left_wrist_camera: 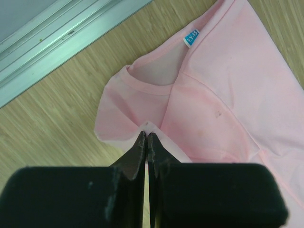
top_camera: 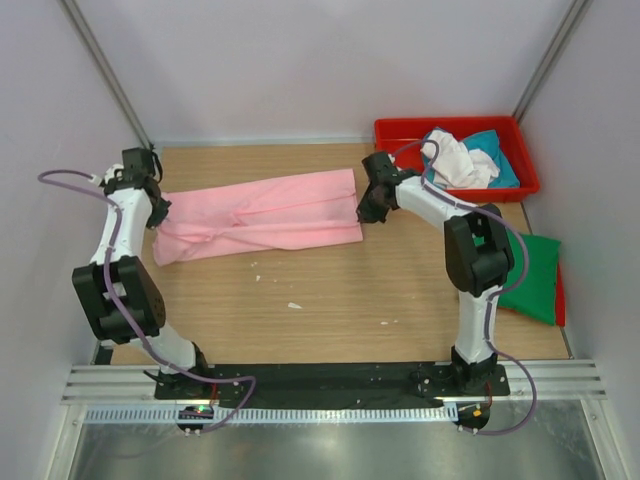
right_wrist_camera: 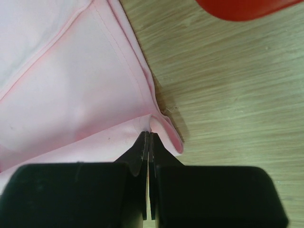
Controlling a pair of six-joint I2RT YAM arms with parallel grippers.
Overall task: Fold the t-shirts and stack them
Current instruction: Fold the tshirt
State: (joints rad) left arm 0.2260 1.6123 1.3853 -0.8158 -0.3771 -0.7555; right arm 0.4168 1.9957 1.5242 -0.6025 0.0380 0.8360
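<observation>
Two pairs of jaws are pinched shut on the pink t-shirt (top_camera: 260, 215), spread between them; a blue neck label (left_wrist_camera: 191, 37) ahead of the left gripper (left_wrist_camera: 146, 135) is shown only by its wrist view; a red tray (right_wrist_camera: 242, 7) lies beyond the right gripper (right_wrist_camera: 148, 134).

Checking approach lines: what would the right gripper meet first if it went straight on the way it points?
The pink t-shirt: the right gripper, fingers shut, sits at its folded hem corner, apparently pinching it.

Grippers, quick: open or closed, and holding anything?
Left gripper: closed, pinching the pink t-shirt near its collar.
Right gripper: closed, pinching the same shirt's hem corner.
</observation>
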